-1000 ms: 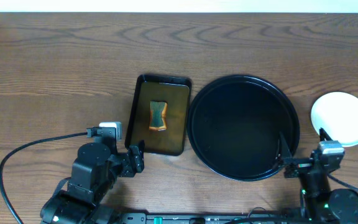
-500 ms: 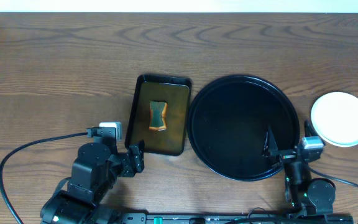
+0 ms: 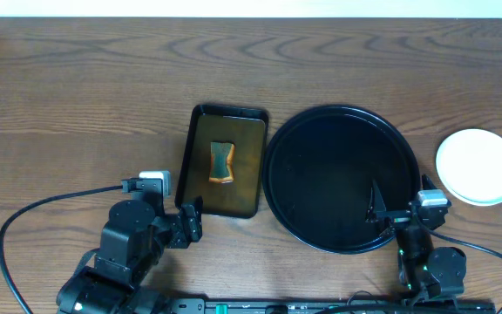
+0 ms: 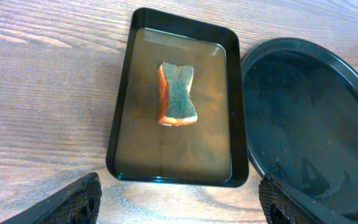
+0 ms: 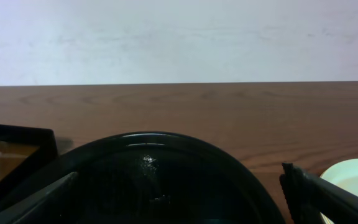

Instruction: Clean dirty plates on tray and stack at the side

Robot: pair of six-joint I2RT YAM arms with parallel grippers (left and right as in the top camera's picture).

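The round black tray point(image 3: 342, 118) lies at centre right with nothing on it; its rim also shows in the left wrist view point(image 4: 353, 68) and the right wrist view point(image 5: 154, 138). The plates point(image 3: 479, 166) show as one pale, clean round shape on the table right of the tray, with their edge in the right wrist view point(image 5: 353, 177). I cannot tell how many are stacked. My right gripper point(image 3: 399, 199) point(image 5: 179, 202) is open over the tray's front right rim, holding nothing. My left gripper point(image 3: 186, 218) point(image 4: 179, 208) is open and empty near the front edge.
A dark brown rectangular tray point(image 3: 197, 118) point(image 4: 118, 124) holding brownish water and an orange-green sponge point(image 3: 222, 162) point(image 4: 178, 93) sits left of the black tray. A black cable point(image 3: 42, 205) loops across the table at the front left.
My right arm has drawn back leftward from beside the plates to the black tray's front right rim. The left arm has not moved.
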